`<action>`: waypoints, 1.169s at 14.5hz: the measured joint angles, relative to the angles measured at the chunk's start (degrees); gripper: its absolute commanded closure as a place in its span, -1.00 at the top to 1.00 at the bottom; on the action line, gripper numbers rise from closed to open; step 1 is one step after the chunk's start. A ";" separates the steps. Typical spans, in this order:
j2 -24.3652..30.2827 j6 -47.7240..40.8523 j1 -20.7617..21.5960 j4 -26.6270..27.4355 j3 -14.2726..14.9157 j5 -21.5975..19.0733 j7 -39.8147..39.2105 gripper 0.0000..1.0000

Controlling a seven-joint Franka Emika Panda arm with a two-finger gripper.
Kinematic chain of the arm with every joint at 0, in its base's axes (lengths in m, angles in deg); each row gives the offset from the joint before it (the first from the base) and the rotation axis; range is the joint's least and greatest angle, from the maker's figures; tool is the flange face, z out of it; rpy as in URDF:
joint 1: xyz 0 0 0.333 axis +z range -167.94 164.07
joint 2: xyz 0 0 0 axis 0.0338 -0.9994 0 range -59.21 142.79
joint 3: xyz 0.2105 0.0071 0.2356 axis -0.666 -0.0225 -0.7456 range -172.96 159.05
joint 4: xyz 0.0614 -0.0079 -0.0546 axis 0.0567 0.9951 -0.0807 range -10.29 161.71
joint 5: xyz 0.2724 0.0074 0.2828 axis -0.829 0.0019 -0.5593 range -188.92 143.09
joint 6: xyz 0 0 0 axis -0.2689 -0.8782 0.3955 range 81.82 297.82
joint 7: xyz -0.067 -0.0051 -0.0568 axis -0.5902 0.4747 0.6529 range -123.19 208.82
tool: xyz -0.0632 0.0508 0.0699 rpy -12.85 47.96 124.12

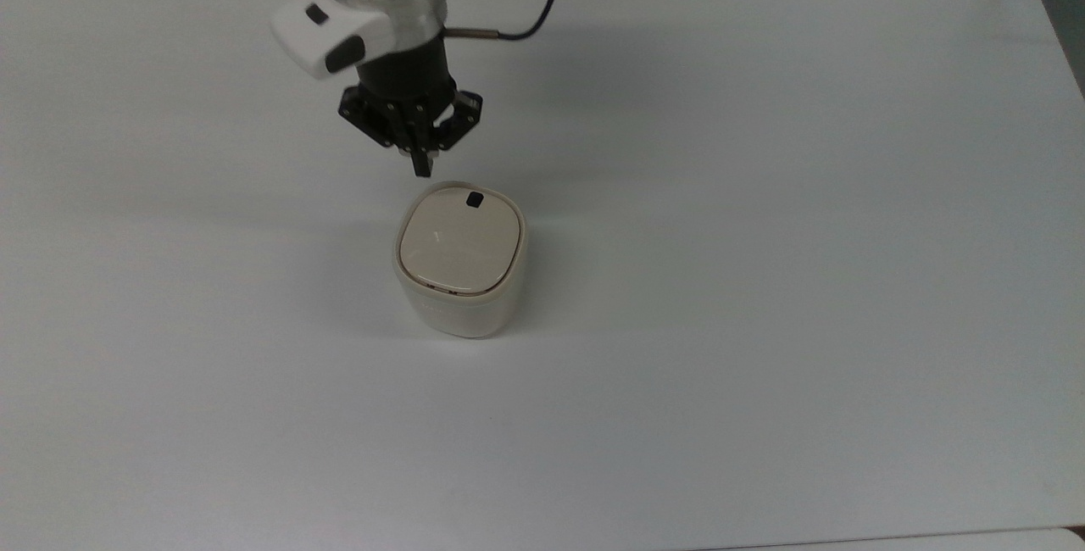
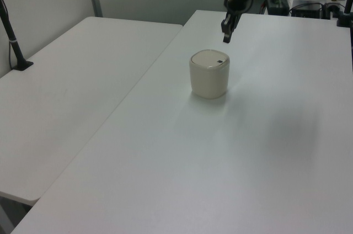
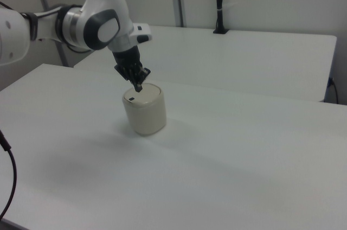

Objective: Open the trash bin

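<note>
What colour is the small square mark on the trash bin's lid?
Black, on the beige lid of the trash bin; the mark shows best in the top view.

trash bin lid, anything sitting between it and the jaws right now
Nothing visible. The gripper, jaws shut, hangs in open air just beyond the trash bin, near the lid edge with the black mark; the lid is closed and bare.
</note>
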 measured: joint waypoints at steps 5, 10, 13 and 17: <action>-4.29 5.15 1.26 -0.11 -0.11 -0.09 1.86 -1.00; -5.49 5.73 2.08 -0.81 -0.16 -0.09 2.60 -1.00; -5.17 5.72 1.99 -1.17 -0.17 -0.09 2.77 -0.96; 0.44 -5.29 0.40 -2.49 0.30 -0.07 1.43 0.40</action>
